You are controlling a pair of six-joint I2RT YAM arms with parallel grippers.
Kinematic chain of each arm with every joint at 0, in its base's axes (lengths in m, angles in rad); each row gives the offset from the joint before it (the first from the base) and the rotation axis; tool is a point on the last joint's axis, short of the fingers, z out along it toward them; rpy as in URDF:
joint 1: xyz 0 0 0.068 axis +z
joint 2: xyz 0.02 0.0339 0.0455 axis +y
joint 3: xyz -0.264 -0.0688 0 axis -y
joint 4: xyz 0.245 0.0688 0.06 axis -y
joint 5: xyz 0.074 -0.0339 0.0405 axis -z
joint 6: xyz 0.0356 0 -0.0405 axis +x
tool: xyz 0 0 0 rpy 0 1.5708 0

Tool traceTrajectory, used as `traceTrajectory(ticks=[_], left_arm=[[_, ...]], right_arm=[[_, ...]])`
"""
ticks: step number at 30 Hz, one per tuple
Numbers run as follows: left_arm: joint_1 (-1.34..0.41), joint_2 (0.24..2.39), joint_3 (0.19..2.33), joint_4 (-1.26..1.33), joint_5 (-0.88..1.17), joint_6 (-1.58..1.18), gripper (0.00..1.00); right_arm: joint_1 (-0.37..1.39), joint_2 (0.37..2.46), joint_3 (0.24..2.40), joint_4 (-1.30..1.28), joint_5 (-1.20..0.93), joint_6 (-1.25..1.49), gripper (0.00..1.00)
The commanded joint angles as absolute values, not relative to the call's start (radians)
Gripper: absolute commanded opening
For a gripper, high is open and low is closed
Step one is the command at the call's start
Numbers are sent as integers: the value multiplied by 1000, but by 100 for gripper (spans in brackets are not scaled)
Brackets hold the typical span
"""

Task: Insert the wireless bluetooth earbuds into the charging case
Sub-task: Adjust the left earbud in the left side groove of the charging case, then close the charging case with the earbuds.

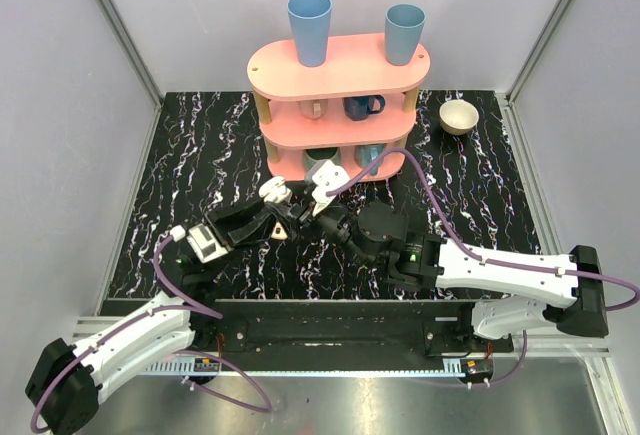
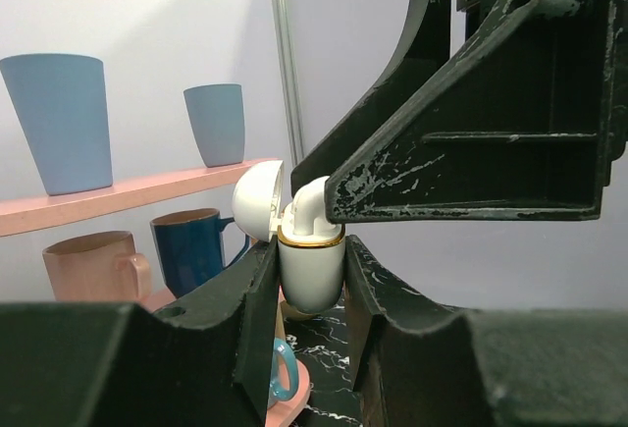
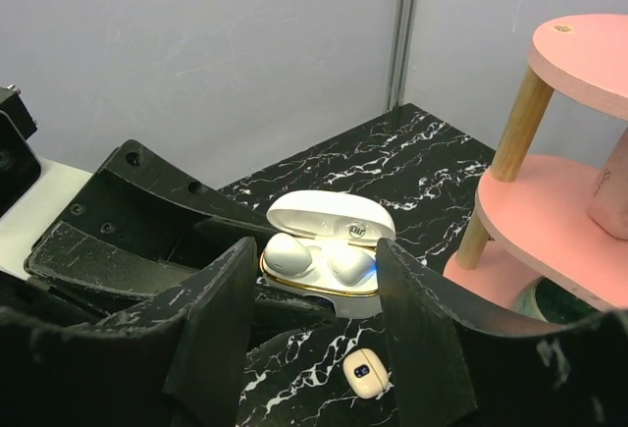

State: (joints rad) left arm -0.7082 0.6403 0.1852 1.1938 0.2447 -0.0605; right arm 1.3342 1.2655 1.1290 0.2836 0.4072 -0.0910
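You had the left gripper [image 2: 310, 285] clamped on the open charging case [image 3: 329, 219], both wireless bluetooth earbuds [image 3: 290, 254] lying in its wells, and the right gripper [image 3: 314, 275] spread wide over it.

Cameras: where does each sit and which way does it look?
Top external: high behind the arms, looking down at the table; both arms show.
Left wrist: on the left arm, facing the pink shelf; left gripper holds the charging case.
Right wrist: on the right arm, facing that case; its fingers frame it.
Shared: both wrist views show the open case.
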Motion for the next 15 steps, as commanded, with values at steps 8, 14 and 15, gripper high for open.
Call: traceTrajectory(ticks=[8,14,15], left_arm=[[-713,630,219,1232,285,-61,0],[-713,626,210,1233,276,-63,0],[-713,626,210,1235,275,-63,0]], right_arm=[[1324,1232,1137,326,394,-143,61],[1322,1181,1103,389,357,-127,63],[1322,1177,1095,400,371,-126,63]])
